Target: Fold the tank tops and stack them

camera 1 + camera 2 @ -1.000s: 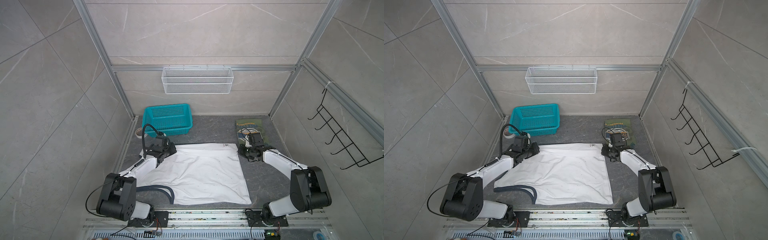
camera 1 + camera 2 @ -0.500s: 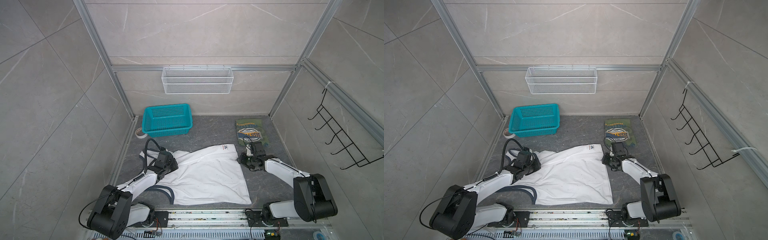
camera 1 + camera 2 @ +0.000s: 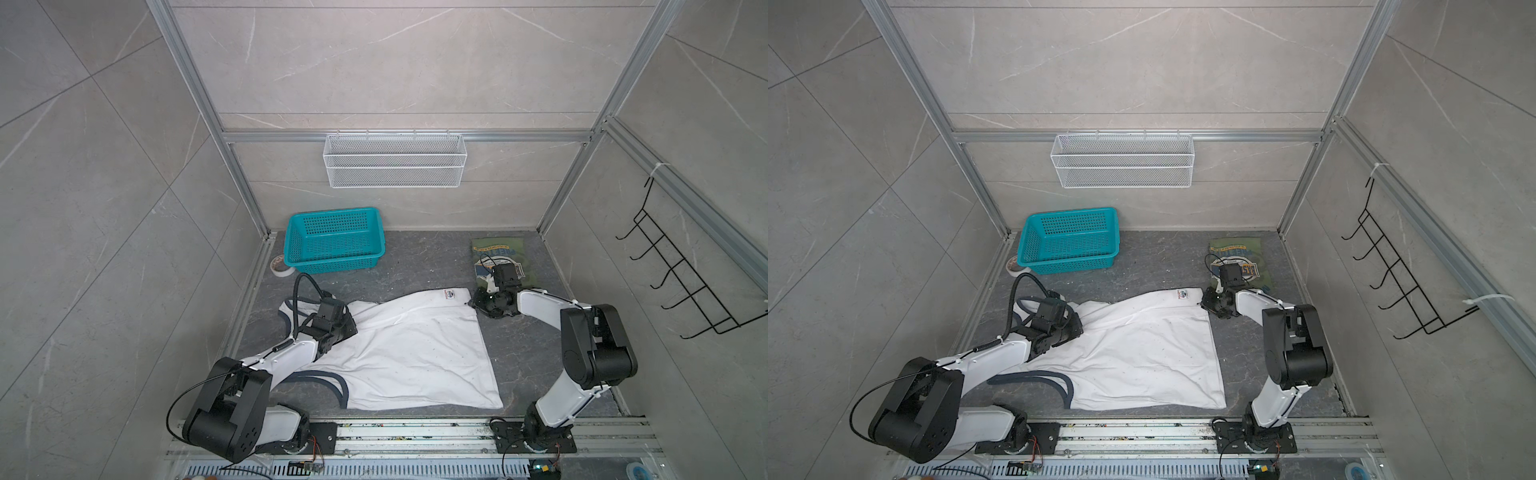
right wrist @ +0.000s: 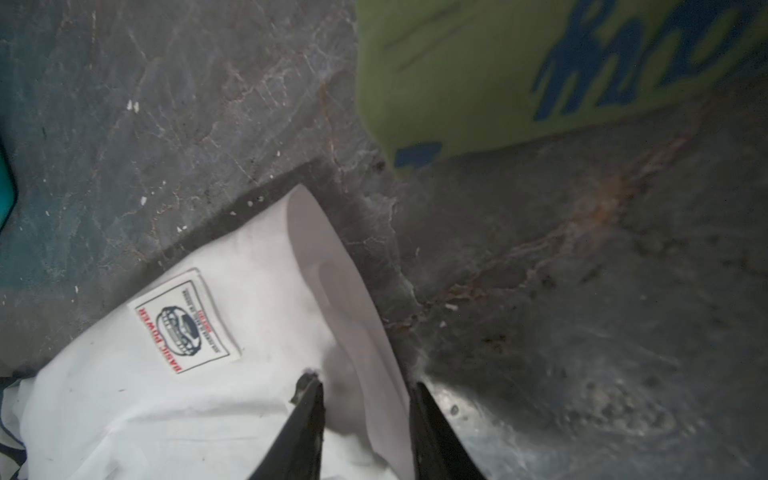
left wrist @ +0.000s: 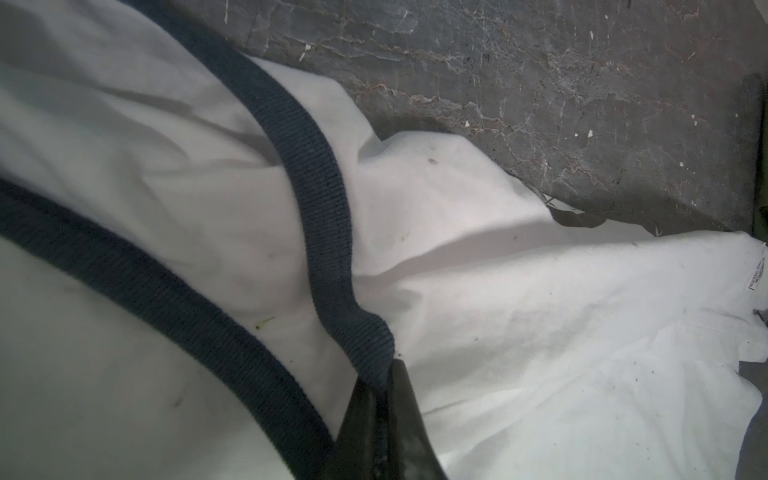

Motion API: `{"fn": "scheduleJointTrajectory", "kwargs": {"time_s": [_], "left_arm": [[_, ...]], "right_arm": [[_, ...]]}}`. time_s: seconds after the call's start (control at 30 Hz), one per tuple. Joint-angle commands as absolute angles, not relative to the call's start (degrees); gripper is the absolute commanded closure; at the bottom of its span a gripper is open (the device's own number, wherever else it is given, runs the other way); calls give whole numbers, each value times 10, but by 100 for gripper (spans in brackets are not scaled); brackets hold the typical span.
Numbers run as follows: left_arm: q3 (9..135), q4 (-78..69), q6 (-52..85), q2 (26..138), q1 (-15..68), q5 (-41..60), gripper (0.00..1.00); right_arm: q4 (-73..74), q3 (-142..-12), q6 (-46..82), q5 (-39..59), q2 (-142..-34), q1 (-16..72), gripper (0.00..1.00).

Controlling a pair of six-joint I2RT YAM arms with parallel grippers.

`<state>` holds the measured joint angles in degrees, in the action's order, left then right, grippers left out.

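The white tank top (image 3: 415,353) (image 3: 1142,353) with navy trim lies spread on the dark table, its far edge slanting. My left gripper (image 3: 349,328) (image 3: 1077,328) (image 5: 384,374) is shut on the navy trim (image 5: 324,208) at the top's left end. My right gripper (image 3: 473,301) (image 3: 1204,303) (image 4: 365,384) stands open at the top's far right corner. Its fingers straddle the hem edge beside the sewn label (image 4: 187,324) without pinching it. The olive green tank top (image 3: 498,253) (image 3: 1237,249) (image 4: 457,75) lies folded at the back right, graphic up, just beyond the right gripper.
A teal basket (image 3: 334,241) stands at the back left with a tape roll (image 3: 281,266) beside it. A white wire shelf (image 3: 395,166) hangs on the back wall. A black hook rack (image 3: 681,282) is on the right wall.
My left gripper has dragged the trim end nearer to the front, slanting and rumpling the far edge. My right gripper has opened, letting go of the corner, and come down slightly.
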<state>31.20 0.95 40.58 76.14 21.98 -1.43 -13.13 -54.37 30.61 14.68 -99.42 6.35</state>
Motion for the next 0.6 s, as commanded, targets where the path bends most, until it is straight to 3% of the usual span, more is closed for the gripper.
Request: {"fn": "scheduleJointTrajectory", "kwargs": {"time_s": [0.0, 0.1, 0.27, 0.57], "left_arm": [[332, -6, 404, 767, 219, -25, 98], [335, -3, 402, 768, 218, -26, 99], [338, 7, 397, 761, 218, -29, 99], [346, 52, 386, 715, 208, -40, 100]], "right_arm": [[-141, -559, 296, 174, -1003, 63, 69], [-140, -546, 293, 170, -984, 64, 83], [-145, -535, 288, 168, -955, 64, 96], [-180, -482, 277, 86, -829, 63, 100]]}}
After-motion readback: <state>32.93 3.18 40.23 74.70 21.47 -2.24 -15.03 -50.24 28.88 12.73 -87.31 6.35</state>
